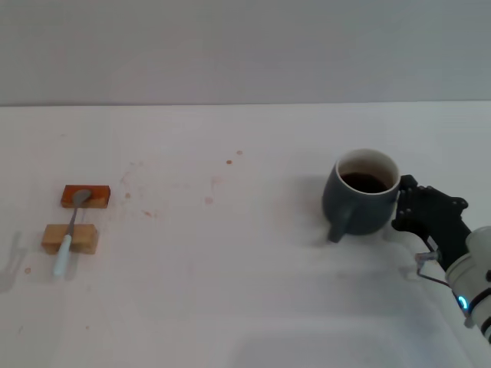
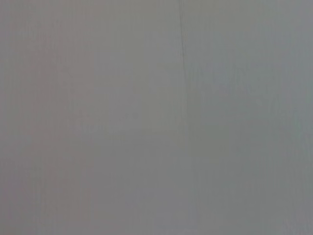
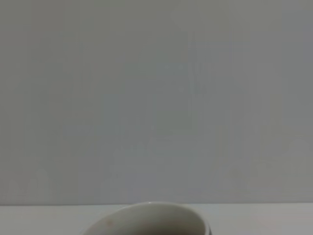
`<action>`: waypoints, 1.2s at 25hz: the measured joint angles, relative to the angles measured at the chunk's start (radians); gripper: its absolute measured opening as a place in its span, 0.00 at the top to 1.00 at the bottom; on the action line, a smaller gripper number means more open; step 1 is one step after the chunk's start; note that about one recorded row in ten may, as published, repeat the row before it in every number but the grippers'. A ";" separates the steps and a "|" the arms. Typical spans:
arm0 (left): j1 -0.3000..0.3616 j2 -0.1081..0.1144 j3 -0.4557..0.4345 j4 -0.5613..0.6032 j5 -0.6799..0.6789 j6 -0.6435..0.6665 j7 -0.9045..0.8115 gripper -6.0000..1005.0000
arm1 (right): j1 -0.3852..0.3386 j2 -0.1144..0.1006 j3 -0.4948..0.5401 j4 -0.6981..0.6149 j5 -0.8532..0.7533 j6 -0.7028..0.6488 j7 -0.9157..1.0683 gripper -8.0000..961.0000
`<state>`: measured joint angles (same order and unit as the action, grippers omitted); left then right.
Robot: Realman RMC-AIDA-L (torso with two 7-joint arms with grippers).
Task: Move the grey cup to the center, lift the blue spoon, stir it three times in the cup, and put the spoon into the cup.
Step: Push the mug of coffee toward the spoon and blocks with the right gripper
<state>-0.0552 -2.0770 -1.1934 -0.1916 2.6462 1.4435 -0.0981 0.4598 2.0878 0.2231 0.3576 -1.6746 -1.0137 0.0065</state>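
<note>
— Any writing, labels or numbers to read here?
— None. The grey cup has a plain side with no print or logo.
— And the blue spoon, or the blocks under it?
— Plain as well. The white desk carries only faint reddish specks, no marks that can be read.

The right arm reaches in low from the right, its black claw pointing left.
</note>
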 joint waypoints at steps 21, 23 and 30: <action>-0.002 0.000 0.000 0.006 -0.002 0.000 0.000 0.17 | 0.022 0.002 0.019 0.006 -0.066 0.009 0.000 0.99; -0.002 0.000 0.000 0.007 -0.002 0.000 0.000 0.17 | 0.025 0.001 0.033 -0.003 -0.065 0.022 0.000 0.99; -0.001 0.000 0.000 0.009 -0.004 0.000 0.000 0.17 | 0.047 0.001 0.082 -0.031 -0.064 0.063 0.000 0.99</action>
<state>-0.0559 -2.0769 -1.1933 -0.1827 2.6421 1.4434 -0.0981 0.5066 2.0891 0.3054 0.3263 -1.7388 -0.9510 0.0063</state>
